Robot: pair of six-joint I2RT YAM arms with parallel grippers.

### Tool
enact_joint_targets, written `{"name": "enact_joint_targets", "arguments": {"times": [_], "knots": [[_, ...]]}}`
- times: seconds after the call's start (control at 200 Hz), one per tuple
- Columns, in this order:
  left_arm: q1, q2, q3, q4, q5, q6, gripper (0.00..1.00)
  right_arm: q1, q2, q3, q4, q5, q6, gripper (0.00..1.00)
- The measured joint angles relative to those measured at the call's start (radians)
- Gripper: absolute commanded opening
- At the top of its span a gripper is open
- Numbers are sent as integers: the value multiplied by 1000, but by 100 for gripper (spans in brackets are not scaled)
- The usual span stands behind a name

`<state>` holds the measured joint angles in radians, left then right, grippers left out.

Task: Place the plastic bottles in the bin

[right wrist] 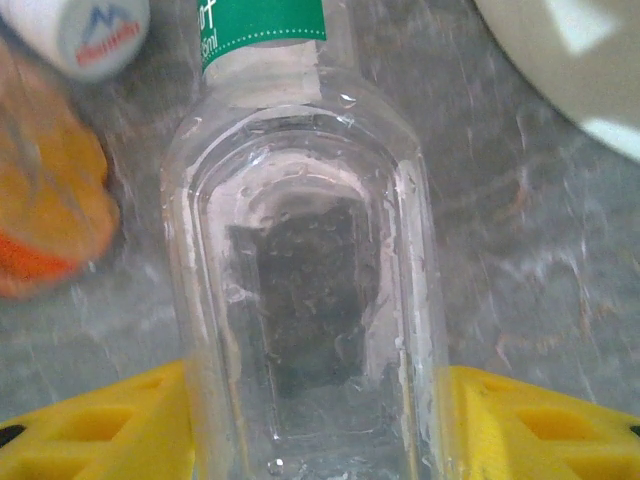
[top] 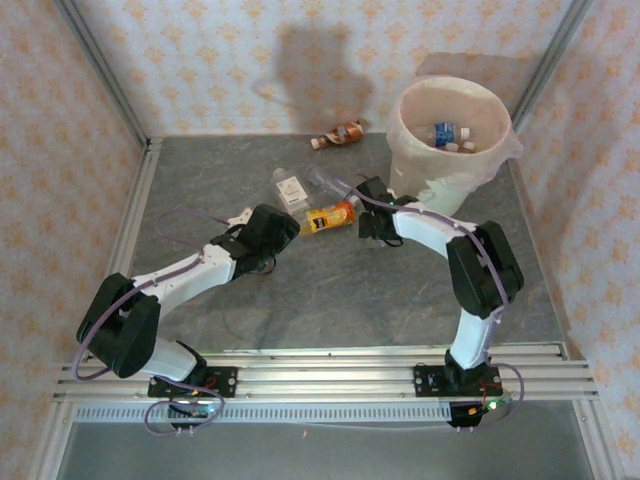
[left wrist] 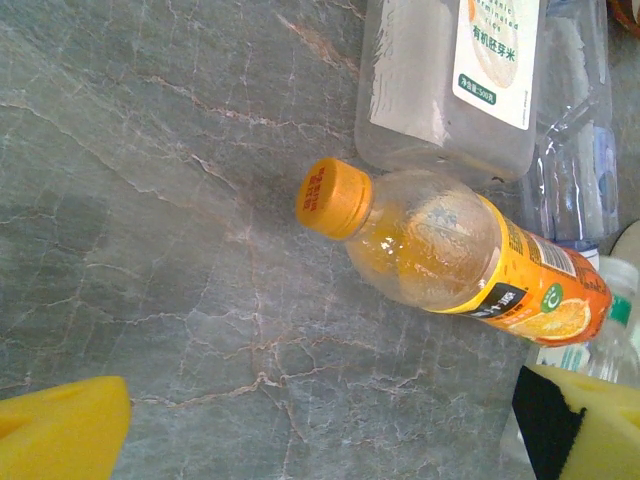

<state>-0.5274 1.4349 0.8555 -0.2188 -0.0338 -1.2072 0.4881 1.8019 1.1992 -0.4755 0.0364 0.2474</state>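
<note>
In the right wrist view a clear plastic bottle (right wrist: pixel 305 250) with a green label lies between my right gripper's (right wrist: pixel 315 430) yellow fingers (right wrist: pixel 540 435), which press both its sides. It lies beside the bin (top: pixel 440 180), a cream-white bucket that holds several bottles (top: pixel 445 132). My left gripper (left wrist: pixel 320 430) is open over bare table just short of an orange-labelled bottle (left wrist: pixel 450 255) that lies on its side. Beyond that are a clear bottle with a white label (left wrist: pixel 450 80) and a crumpled clear one (left wrist: pixel 580 150). A brown-red bottle (top: pixel 338 134) lies near the back wall.
The orange bottle (right wrist: pixel 50 220) and a white cap (right wrist: pixel 85 35) lie just left of the gripped bottle. The bin wall (right wrist: pixel 580 70) rises close on the right. Patterned walls and metal rails (top: pixel 135 210) enclose the grey stone-patterned table (top: pixel 330 300).
</note>
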Motion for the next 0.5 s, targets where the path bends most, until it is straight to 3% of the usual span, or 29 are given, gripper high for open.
{"name": "enact_joint_targets", "arguments": {"times": [0.11, 0.28, 0.5], "knots": [[0, 0, 0, 0, 0, 0, 100, 2, -68, -63, -22, -27, 1, 68], [0, 5, 0, 2, 2, 0, 100, 10, -116, -100, -42, -32, 5, 87], [0, 15, 0, 5, 10, 0, 100, 10, -67, -53, -40, -3, -17, 89]]}}
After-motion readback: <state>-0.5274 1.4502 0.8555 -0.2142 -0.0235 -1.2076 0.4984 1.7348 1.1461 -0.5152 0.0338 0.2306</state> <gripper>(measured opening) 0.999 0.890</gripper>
